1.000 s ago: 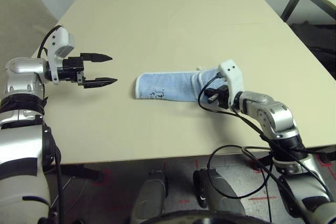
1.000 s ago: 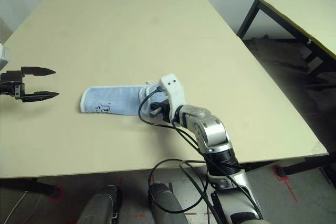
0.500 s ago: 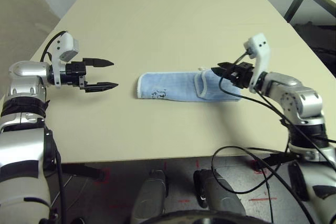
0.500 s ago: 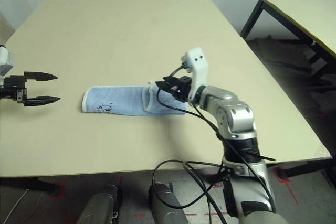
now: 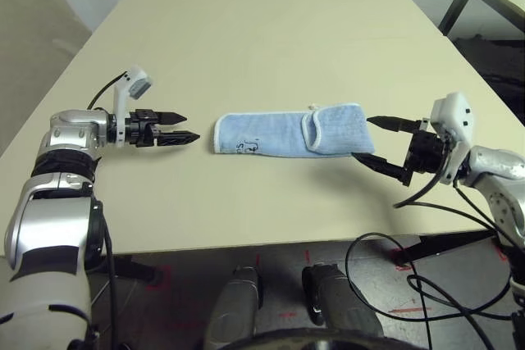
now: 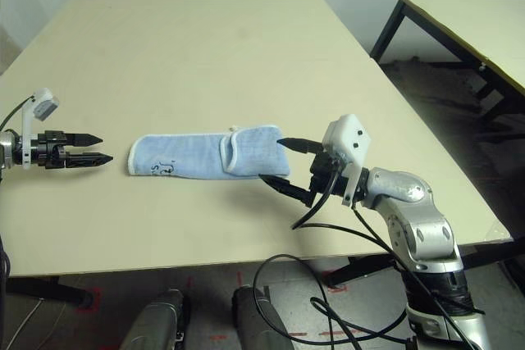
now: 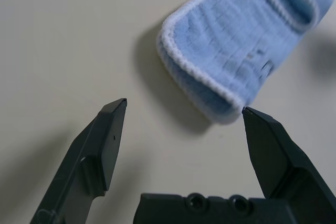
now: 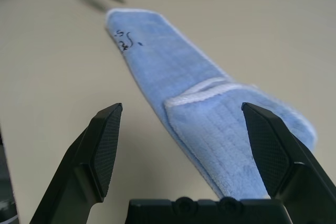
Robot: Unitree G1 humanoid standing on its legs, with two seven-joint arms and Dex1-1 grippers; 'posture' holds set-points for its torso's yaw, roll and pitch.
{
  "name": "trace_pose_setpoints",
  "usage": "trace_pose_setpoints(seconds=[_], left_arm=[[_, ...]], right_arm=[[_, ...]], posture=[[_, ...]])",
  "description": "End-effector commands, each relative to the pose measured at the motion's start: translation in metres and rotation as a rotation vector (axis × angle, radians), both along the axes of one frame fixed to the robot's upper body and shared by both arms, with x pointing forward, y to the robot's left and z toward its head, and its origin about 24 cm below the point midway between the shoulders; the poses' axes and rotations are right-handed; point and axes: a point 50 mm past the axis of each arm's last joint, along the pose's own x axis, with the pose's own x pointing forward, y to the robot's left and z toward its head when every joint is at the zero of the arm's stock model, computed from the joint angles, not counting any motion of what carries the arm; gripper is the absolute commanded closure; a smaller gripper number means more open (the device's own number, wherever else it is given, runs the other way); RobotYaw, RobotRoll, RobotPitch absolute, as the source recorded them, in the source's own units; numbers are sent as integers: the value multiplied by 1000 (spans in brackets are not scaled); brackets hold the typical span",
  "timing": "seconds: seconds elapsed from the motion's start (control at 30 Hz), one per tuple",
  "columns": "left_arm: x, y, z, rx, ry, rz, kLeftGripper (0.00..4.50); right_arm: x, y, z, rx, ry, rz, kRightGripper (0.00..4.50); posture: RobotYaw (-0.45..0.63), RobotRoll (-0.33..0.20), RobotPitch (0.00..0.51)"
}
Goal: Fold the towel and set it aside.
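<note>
Light-blue terry cloth, the towel, lies folded into a long narrow strip across the middle of a pale beige counter. White stitched edging runs round it, and its right end is doubled back over itself, making a thicker flap. A small dark embroidered motif sits near its left end, on the near side. A tiny white loop pokes out at the far edge, by the flap.

To the left of the towel, the left claw hovers low over the counter, pointing right toward the towel's left end, just short of it. Its two black fingers stand apart and hold nothing.

To the right, the right claw points left at the towel's doubled end, near it but not touching. Its fingers are spread wide, one above the other, and hold nothing.

A second beige table on dark legs stands at the far right.
</note>
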Motion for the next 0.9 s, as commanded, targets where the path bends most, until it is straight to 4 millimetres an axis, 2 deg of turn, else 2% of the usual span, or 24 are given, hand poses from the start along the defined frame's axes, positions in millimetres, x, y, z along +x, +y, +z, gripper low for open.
trace_pose_setpoints(seconds=[0.03, 0.17, 0.3, 0.53, 0.73, 0.83, 0.9], left_arm=[[0, -7, -6, -37, 125, 52, 0], [2, -16, -16, -55, 218, 106, 0], [6, -25, -21, -115, 260, 178, 0], [15, -47, -20, -286, 316, 259, 0], [16, -63, -28, -286, 379, 218, 0], [16, -70, -31, -281, 400, 196, 584], [15, -72, -31, -283, 411, 182, 1284]], right_arm=[[-6, -4, 9, 8, -62, -74, 31], [-16, -14, 8, 9, -68, -199, 31], [-29, -13, 3, 11, -61, -213, 31], [-30, -10, 2, 32, -58, -235, 31], [-29, -13, 3, 32, -54, -247, 31], [-28, -14, 4, 38, -52, -252, 0], [-28, -14, 5, 38, -51, -252, 0]], posture=[[-64, 0, 114], [-86, 0, 112], [-110, 0, 109], [-125, 0, 102], [-130, 0, 100], [-130, 0, 100], [-128, 0, 104]])
